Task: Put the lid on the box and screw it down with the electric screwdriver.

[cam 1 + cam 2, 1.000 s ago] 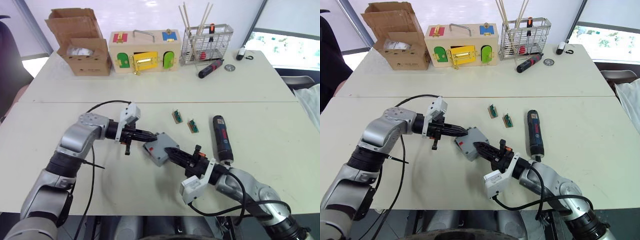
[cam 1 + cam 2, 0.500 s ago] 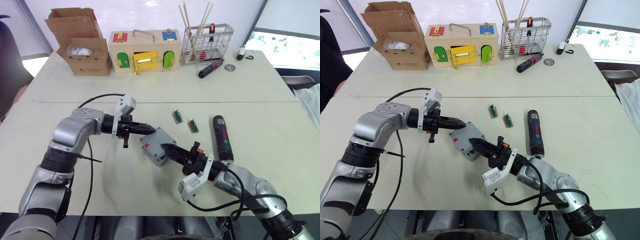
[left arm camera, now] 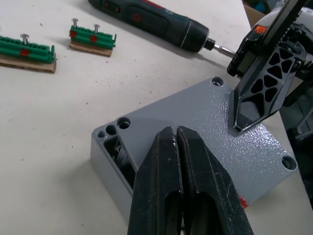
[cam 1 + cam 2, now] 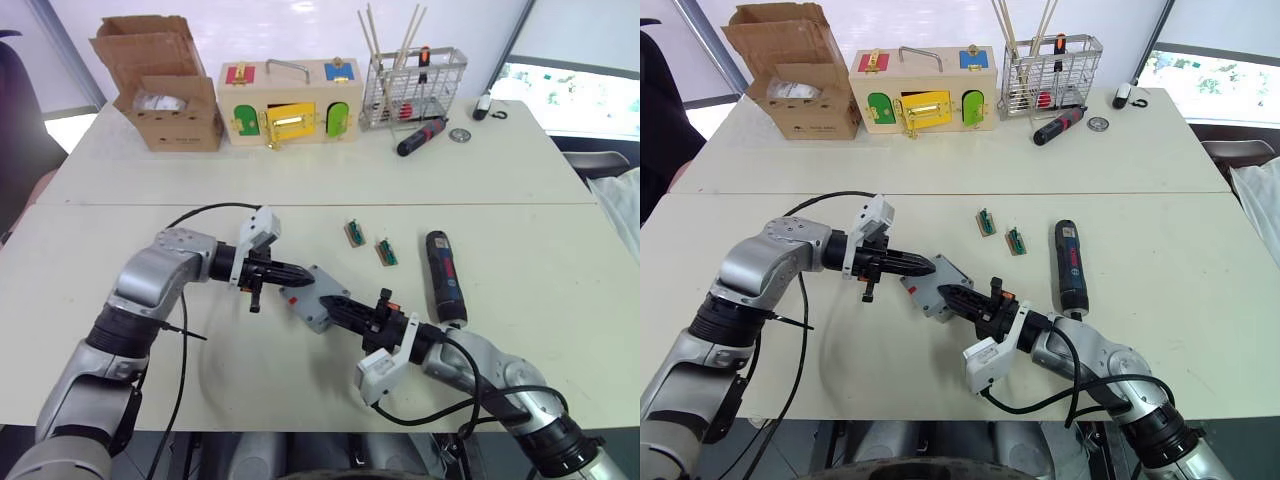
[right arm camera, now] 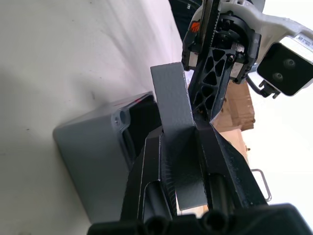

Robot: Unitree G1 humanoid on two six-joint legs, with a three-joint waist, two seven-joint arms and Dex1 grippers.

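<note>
The grey box (image 4: 308,314) sits mid-table, and the lid (image 4: 320,287) lies on top of it slightly offset, so one box corner (image 3: 110,142) stays uncovered. My right gripper (image 4: 333,301) is shut on the lid's near edge, and the lid (image 5: 171,98) shows as a grey plate between its fingers. My left gripper (image 4: 303,272) is shut with nothing in it, its tips resting at the lid's far-left edge (image 3: 195,122). The electric screwdriver (image 4: 443,275) lies on the table to the right, untouched.
Two green terminal blocks (image 4: 354,232) (image 4: 386,251) lie just beyond the box. At the back stand a cardboard carton (image 4: 165,85), a wooden box with coloured doors (image 4: 288,102) and a wire basket (image 4: 412,88). A hand screwdriver (image 4: 421,136) lies beside the basket.
The box, lid and both grippers drifted slightly away and back. The right gripper kept its hold on the lid and the left stayed shut.
</note>
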